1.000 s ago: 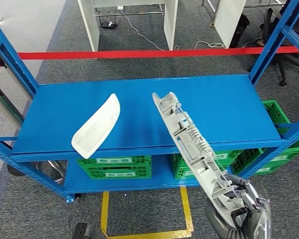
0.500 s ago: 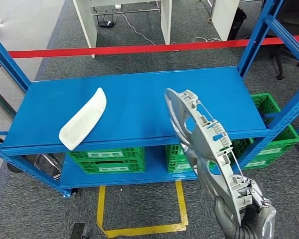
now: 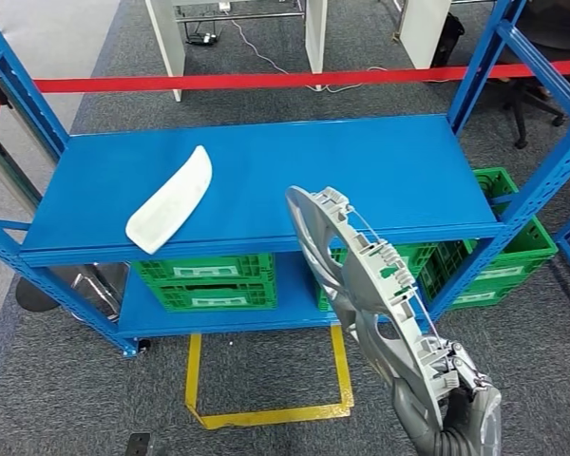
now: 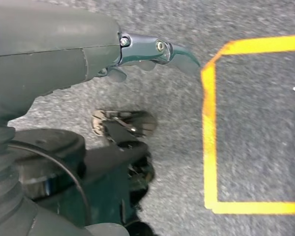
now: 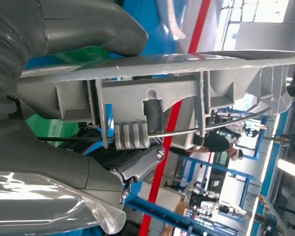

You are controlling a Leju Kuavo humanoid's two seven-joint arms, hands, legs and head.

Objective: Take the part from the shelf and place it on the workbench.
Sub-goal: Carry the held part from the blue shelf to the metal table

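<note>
— Item one, right hand (image 3: 463, 404): what do you have?

— I log it clamped on the lower rim of the grey wheel cover (image 3: 368, 285). From the right wrist camera, the thumb (image 5: 101, 22) presses one face of the rim and the darker fingers (image 5: 138, 164) close on the ribbed inner face, by a wire retaining ring (image 5: 213, 127). The cover stands up and away from the hand, tilted, clear of the blue shelf (image 3: 268, 176), which lies beyond it.

— Item two, left hand?

— Left hand (image 4: 153, 51): hanging over grey carpet (image 4: 257, 132), near a yellow floor marking (image 4: 209, 128). One dark finger reaches out straight with nothing in it. The other fingers are cut off, so I cannot tell how far it is spread.

— Anything else on the shelf?

— One white curved panel (image 3: 171, 199), well beyond and to the left of the right hand, lying flat. Green crates (image 3: 210, 282) on the level beneath, partly hidden by the shelf board and the cover.
</note>
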